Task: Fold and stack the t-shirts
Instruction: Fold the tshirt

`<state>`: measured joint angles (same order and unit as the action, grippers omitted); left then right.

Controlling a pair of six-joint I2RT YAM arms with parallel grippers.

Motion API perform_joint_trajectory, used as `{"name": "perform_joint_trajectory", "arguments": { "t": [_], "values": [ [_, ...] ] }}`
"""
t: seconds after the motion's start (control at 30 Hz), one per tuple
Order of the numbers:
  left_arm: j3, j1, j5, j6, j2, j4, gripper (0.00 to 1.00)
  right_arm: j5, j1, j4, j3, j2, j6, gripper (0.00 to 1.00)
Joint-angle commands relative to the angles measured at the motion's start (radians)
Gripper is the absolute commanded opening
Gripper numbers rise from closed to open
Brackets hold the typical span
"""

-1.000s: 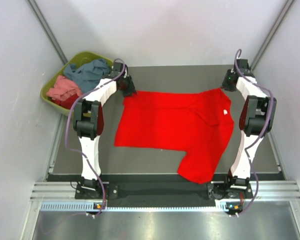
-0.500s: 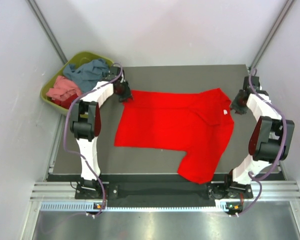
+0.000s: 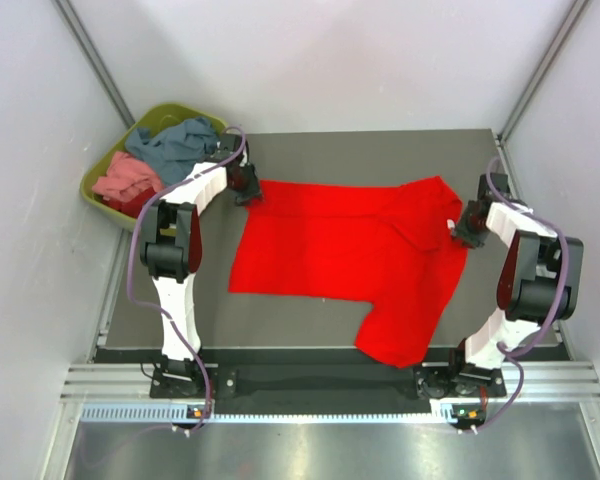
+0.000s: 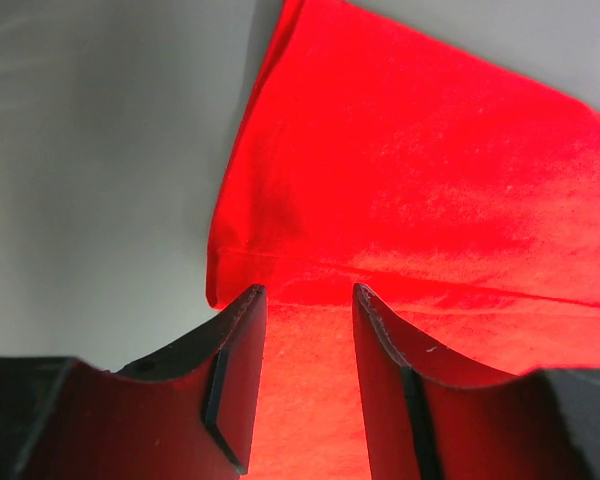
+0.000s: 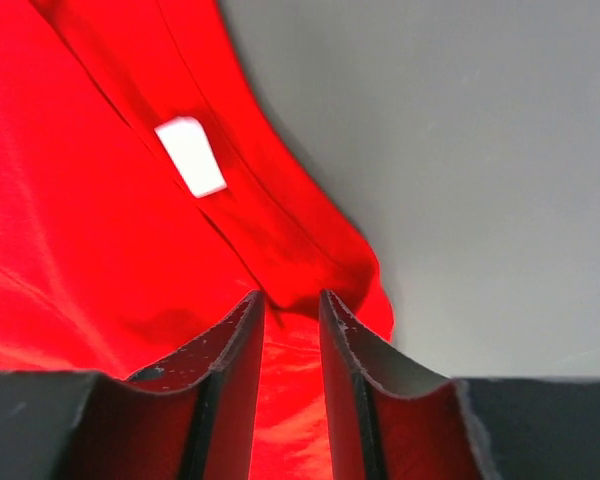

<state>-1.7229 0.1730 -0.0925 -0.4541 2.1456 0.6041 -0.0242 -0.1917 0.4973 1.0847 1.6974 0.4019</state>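
Observation:
A bright red t-shirt (image 3: 350, 250) lies spread on the dark table (image 3: 380, 150), with one sleeve hanging toward the near edge. My left gripper (image 3: 244, 186) sits at its far left corner. In the left wrist view its fingers (image 4: 238, 340) stand apart over the hem of the red cloth (image 4: 430, 200), so it is open. My right gripper (image 3: 466, 222) is at the shirt's collar edge on the right. In the right wrist view its fingers (image 5: 242, 345) are nearly together, with a raised fold of red cloth (image 5: 310, 270) showing between them and the white neck label (image 5: 190, 155) just ahead.
An olive-green tub (image 3: 108, 170) stands at the far left off the table. It holds a slate blue-grey shirt (image 3: 175, 145), a salmon pink one (image 3: 128, 178) and a darker red one under it. Grey walls close in on both sides.
My right gripper swung from the far right corner down and inward onto the shirt's collar edge. The left gripper shifted slightly toward the shirt's corner, then stayed.

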Motion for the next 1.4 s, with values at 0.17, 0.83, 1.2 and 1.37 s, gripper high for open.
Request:
{"name": "perform_joint_trajectory", "arguments": {
  "t": [0.17, 0.83, 1.2, 1.37],
  "values": [
    [-0.006, -0.026, -0.03, -0.005, 0.011, 0.028, 0.44, 0.058, 0.011, -0.08, -0.065, -0.028, -0.024, 0.29],
    [-0.041, -0.02, 0.039, 0.046, -0.027, 0.082, 0.41, 0.041, 0.052, -0.051, -0.054, -0.025, -0.06, 0.25],
    [0.008, -0.021, 0.112, 0.04, -0.038, 0.125, 0.47, 0.029, 0.055, -0.06, -0.048, -0.05, -0.066, 0.0],
    [0.011, -0.021, 0.132, 0.038, -0.046, 0.123, 0.49, -0.048, 0.055, -0.028, -0.04, -0.154, -0.043, 0.0]
  ]
}}
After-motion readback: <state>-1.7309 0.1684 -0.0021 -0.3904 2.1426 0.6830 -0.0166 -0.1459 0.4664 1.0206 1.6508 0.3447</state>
